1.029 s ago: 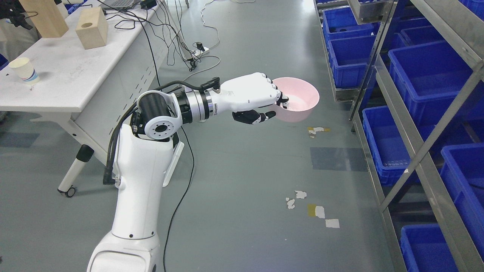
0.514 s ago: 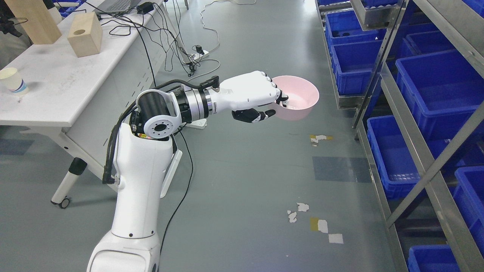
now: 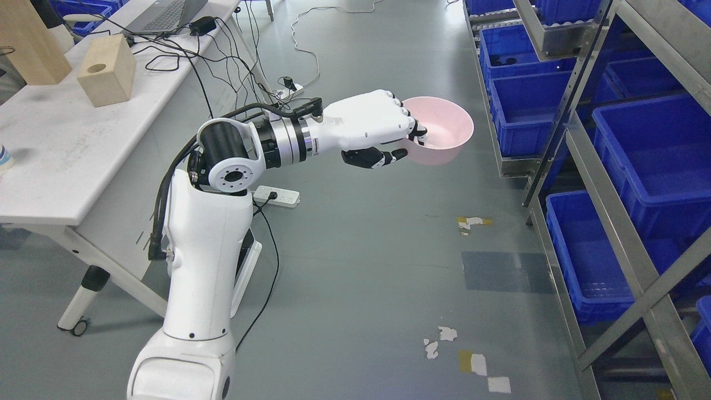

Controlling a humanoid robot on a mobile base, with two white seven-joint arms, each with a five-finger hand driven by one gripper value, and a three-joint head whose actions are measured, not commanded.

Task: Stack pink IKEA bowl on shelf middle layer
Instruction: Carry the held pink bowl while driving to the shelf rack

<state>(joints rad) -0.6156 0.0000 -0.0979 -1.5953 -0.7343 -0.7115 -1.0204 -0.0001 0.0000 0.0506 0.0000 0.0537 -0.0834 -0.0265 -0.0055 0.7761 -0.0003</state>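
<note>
bowl: pink bowl (image 3: pixel 444 129), smooth matte plastic, round w/ deep sloped wall, upright, empty inside; held in air above the floor, left of the shelf, not on any layer yet.
hand: left hand (image 3: pixel 377 130), glossy white shell w/ black finger joints, arm in from lower left; fingers clamped on bowl's near rim.
grip: fingertips (image 3: pixel 417 133) curl over rim into the bowl; thumb (image 3: pixel 371 158) black, under/outside the wall, so rim sits betw. thumb & fingers.
shelf: shelf (image 3: pixel 589 144) grey metal frame w/ slanted struts, right side; blue bins (image 3: pixel 655 161) boxy hard plastic on its layers.
table: white table (image 3: pixel 66 144) left, scuffed top, wood block (image 3: pixel 106 76) w/ round hole, black cables.
floor: grey floor (image 3: pixel 361 266), smooth, torn tape bits.
change: whole view shifted vs 0.5 s ago, so camera moved; grip on bowl same, bowl sits a bit higher in view & farther from shelf post.
</note>
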